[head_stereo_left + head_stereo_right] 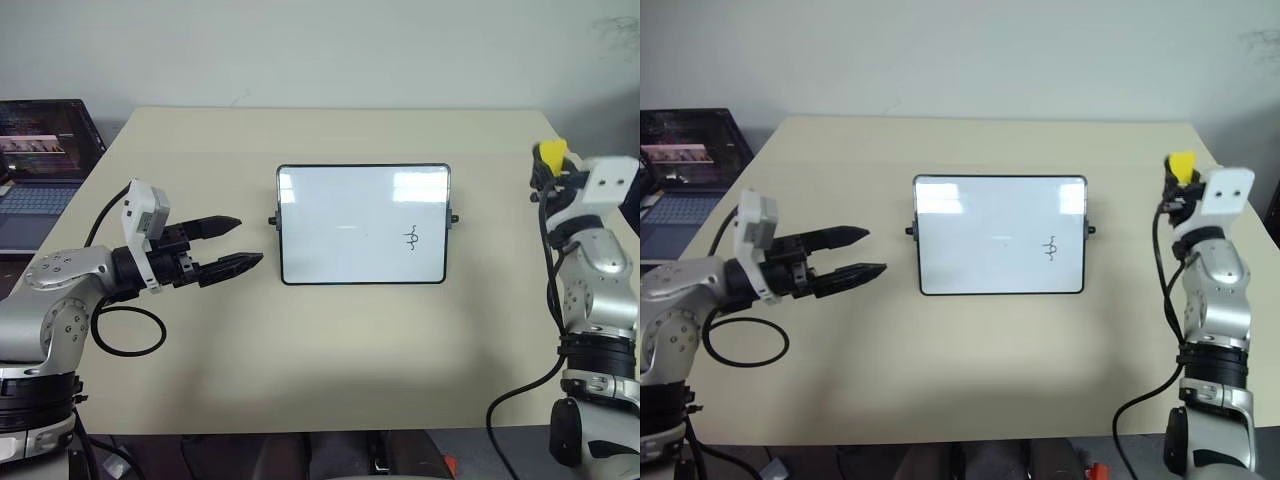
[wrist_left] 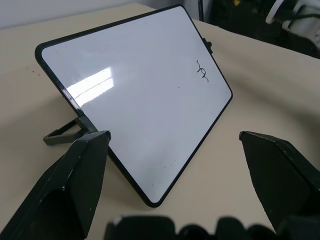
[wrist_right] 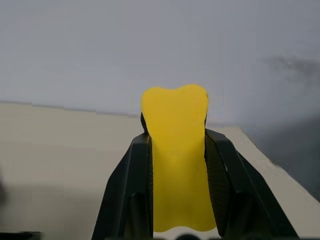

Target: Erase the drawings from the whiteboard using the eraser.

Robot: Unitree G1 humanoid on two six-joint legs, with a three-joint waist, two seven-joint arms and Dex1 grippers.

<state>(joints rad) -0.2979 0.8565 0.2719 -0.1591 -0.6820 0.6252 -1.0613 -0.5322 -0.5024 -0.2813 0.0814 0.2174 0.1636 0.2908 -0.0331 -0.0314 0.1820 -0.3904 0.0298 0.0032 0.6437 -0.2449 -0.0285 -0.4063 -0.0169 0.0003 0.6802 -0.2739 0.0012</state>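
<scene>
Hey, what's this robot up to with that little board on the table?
It is wiping marker drawings off a small whiteboard propped on the table. Its right claw is shut on a yellow eraser, held up off to the board's right. Its left claw hangs open beside the board's left edge. One squiggle remains near the board's right side.

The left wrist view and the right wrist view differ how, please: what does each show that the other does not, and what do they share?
Left wrist view: the whiteboard propped on its stand, one drawing near its edge, between the left gripper's open fingers. Right wrist view: the eraser clamped in the right gripper, against a pale wall. Both: the beige table.
</scene>
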